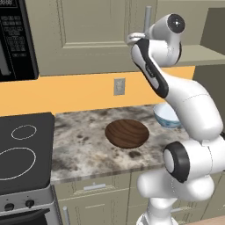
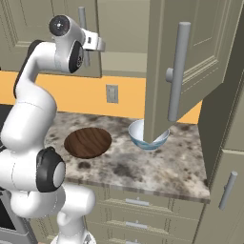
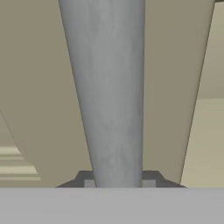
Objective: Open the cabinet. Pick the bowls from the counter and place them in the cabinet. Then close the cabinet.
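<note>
At 9 o'clock, the stove top (image 1: 24,149) borders the counter (image 1: 83,154). The 2 bowls sit centre: brown wooden bowl (image 1: 126,133), white-blue bowl (image 1: 165,116) at its 3 o'clock. At 12 o'clock, the gripper (image 3: 116,181) is clamped on the cabinet (image 1: 88,30) door's bar handle (image 3: 107,92).

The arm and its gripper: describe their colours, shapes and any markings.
The arm is a chain of rounded, glossy white segments with dark bands at the joints and a round black cap with a pale centre on its top joint. No cables or markings show. The gripper has a light grey hand and two small, dark, blocky finger tips.
</note>
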